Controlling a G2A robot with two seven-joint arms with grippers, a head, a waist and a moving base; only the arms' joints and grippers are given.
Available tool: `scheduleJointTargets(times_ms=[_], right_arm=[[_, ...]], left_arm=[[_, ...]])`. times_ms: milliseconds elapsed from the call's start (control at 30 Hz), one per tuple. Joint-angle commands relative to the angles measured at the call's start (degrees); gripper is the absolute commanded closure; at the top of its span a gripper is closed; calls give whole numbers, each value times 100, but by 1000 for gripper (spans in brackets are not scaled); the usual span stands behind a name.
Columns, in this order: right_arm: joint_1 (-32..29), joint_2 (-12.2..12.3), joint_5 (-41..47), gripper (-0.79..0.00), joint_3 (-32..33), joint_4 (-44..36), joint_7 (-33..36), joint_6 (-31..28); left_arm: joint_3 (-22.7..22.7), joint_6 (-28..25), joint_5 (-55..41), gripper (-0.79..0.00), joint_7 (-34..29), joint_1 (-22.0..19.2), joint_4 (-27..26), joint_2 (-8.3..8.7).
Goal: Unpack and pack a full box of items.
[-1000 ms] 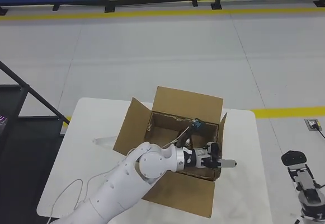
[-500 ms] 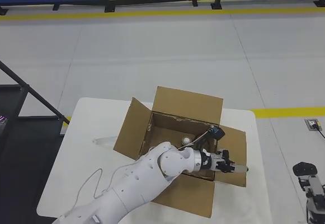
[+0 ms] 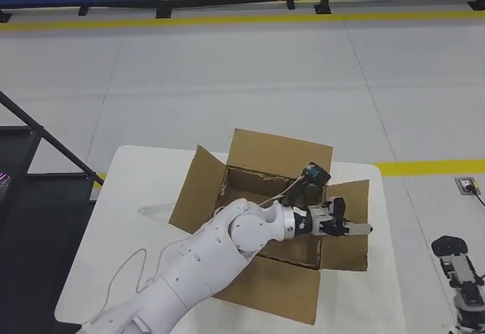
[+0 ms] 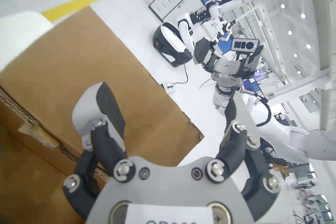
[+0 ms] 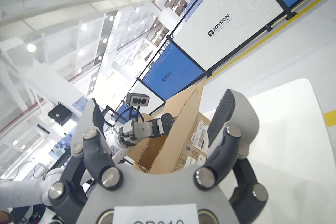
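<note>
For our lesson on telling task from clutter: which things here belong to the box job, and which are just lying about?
Job: cardboard box; left gripper, open over its folded-out flap; right gripper, open, apart from the box.
Lying about: black frame, floor socket, yellow floor line.

In the top view the left arm [image 3: 225,259] covers most of the cardboard box [image 3: 280,154] inside, so its contents cannot be told. The right arm [image 3: 463,288] is cut off at the picture's corner. In the left wrist view the box runs off the edge. In the right wrist view the right pincer [image 5: 160,99] hides part of the box.
</note>
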Motion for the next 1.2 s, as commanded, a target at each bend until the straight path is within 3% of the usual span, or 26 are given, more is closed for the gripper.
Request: scheduleJointTargets(times_ms=[0, 133, 267, 367, 467, 633, 767, 867, 1033, 1100, 1167], right_arm=[[47, -9, -287, -785, -100, -231, 31, -7], [262, -10, -605, -785, -400, -557, 280, 188], [630, -1, -861, -785, -822, -727, 672, 461], [935, 3, -1134, -785, -1153, -809, 946, 666], [1231, -9, -1766, -785, -1470, -935, 987, 874], [1506, -38, -3292, -785, -1979, -1179, 897, 1180], [1506, -38, -3292, -785, -1979, -1179, 897, 1180], [1506, -38, -3292, -785, -1979, -1179, 897, 1180], [1463, -33, -3689, -785, -2101, -1217, 1034, 1438], [1513, -37, -3805, -785, -2201, -1202, 1036, 1551], [1590, -41, -3941, -785, -2322, -1152, 1082, 1654]], left_arm=[[-625, 69, 325, -785, -26, 418, -768, 297], [-2048, 519, 872, -785, -391, 1759, -2801, 837], [-3402, 974, 1220, -785, -901, 3197, -4657, 1183], [-4202, 1152, 1362, -785, -1024, 3994, -5474, 1320], [-4926, 1247, 1408, -785, -941, 4602, -5929, 1405], [-5970, 1401, 1329, -785, -717, 5452, -6106, 1491], [-6444, 1450, 1099, -785, -573, 5864, -5788, 1525], [-6435, 1449, 1104, -785, -549, 5935, -5459, 1540], [-6123, 1615, 1434, -779, -414, 5596, -4999, 1552], [-6003, 1676, 1565, -369, -436, 5416, -4851, 1561], [-5872, 1737, 1664, -277, -463, 5255, -4741, 1567]])
